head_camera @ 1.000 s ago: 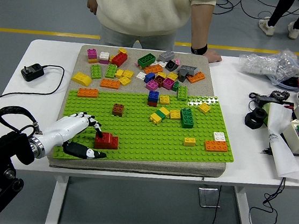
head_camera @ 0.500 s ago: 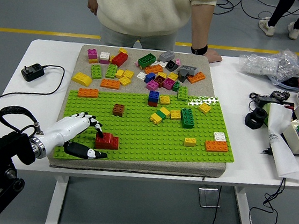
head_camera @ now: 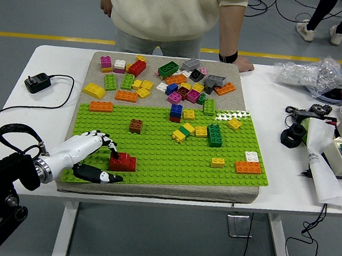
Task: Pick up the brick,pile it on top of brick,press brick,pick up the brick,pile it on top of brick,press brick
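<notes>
One left robot hand [head_camera: 97,155], thumb apart from the fingers, touches a studded red brick [head_camera: 122,162].

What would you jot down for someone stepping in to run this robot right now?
Left hand: at the green baseplate's near-left corner, a fingertip on top of the red brick stack standing there.
Right hand: out of view.
Loose bricks lie on the mat behind the plate; a few sit on the plate.
A person rests a hand on the table's far side.
Done: red stack piled.
Left: cannot tell how many rounds remain.
</notes>
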### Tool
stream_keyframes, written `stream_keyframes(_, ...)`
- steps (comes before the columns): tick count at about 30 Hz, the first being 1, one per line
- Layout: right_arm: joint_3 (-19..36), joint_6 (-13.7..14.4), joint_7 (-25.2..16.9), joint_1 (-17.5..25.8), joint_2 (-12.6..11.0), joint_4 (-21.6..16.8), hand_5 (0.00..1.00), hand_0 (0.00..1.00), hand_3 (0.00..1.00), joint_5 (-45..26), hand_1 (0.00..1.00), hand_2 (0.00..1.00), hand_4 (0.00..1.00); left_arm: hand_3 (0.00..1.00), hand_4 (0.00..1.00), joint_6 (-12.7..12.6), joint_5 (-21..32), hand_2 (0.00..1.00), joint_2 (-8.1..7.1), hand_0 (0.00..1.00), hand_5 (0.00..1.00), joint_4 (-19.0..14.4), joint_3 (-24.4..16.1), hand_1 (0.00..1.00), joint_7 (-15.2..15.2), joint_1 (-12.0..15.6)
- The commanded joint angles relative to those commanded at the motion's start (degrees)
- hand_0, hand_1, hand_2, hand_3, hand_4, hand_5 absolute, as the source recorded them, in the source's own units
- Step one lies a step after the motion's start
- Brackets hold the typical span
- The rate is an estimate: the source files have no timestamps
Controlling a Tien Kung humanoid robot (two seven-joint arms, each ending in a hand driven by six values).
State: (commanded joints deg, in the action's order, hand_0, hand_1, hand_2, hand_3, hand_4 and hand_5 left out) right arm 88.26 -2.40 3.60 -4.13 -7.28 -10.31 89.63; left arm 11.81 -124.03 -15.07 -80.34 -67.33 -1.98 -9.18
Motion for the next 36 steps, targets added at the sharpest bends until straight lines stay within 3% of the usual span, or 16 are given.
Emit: stream_keyframes(36, -0.03, -0.03, 0.01, 0.09, 0.0, 0.0, 0.688, 0.761, 0.739, 0.19, 0.676, 0.719, 0.998, 0.601, 0.977, -0.11, -0.13, 0.847, -0.25, 0.998, 0.585, 0.5, -0.3, 0.963, 0.31, -0.8)
